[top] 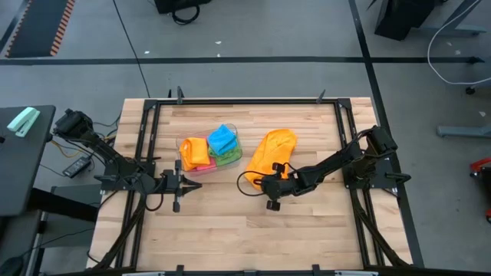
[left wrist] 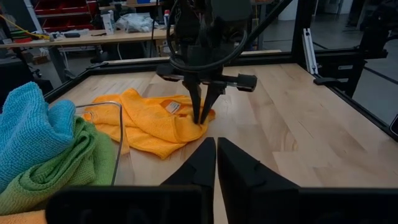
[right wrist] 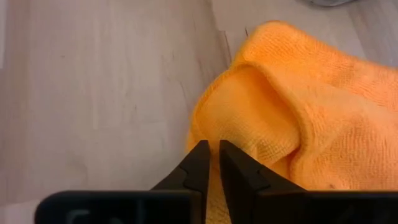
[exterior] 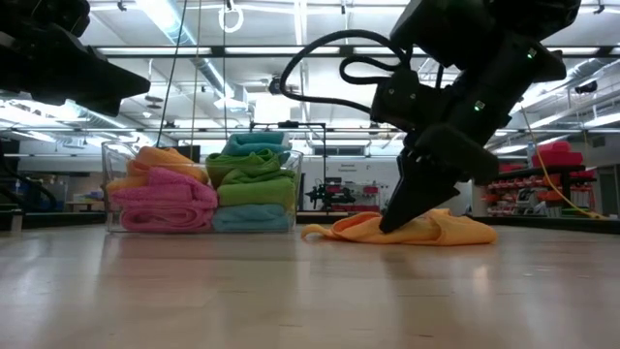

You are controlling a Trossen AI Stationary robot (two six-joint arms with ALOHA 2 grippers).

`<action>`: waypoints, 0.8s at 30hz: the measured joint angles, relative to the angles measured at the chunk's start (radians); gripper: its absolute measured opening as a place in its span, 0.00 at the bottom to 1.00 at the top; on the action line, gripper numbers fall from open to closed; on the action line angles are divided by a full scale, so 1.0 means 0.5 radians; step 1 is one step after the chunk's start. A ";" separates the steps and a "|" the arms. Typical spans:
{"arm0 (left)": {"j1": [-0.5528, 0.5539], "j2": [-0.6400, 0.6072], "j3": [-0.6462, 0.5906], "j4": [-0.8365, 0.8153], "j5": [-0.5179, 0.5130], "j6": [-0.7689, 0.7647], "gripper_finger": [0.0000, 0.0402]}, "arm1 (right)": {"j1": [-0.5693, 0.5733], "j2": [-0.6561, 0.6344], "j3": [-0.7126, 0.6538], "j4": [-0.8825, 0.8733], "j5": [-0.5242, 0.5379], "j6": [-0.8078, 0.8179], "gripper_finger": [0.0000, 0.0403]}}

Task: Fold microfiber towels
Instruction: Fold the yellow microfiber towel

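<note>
Pinching comes first: right gripper [left wrist: 202, 118] clenches the orange towel's [top: 272, 149] edge beside the clear tub [top: 186, 146]; left gripper [top: 189, 184] waits clenched, nothing held. Next, lifting that edge across.

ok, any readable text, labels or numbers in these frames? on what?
None readable.
Orange towel: small sewn tag near the right gripper, print too small to read.
Signs in the room behind the table in the low view: blurred.
Clear tub, other towels, arms: no visible markings.
</note>
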 joint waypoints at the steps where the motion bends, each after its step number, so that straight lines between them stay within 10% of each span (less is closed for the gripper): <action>1: 0.000 0.000 0.000 0.000 0.000 0.001 0.06 | 0.000 0.000 0.000 -0.003 0.016 -0.005 0.11; 24: 0.001 0.000 0.000 -0.001 0.000 0.001 0.05 | -0.038 0.012 0.008 0.205 0.141 -0.251 0.13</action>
